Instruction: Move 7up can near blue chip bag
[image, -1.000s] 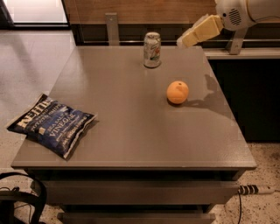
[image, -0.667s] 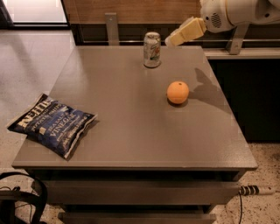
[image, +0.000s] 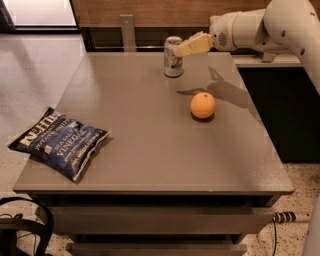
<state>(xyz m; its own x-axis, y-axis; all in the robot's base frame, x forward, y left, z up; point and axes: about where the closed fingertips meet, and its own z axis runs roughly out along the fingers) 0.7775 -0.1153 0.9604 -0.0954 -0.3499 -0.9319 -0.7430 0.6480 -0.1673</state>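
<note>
The 7up can stands upright near the far edge of the grey table, silvery with faint green and red marks. My gripper comes in from the right on the white arm and its cream tip is right beside the can's upper right side. The blue chip bag lies flat at the table's front left corner, far from the can.
A round orange fruit sits right of centre, in front of the can. A grey upright post stands behind the table's far edge. A dark counter is to the right. Black cables lie on the floor at front left.
My gripper has moved left along the far edge, from well right of the can to right beside it. The can, orange and bag have not moved.
</note>
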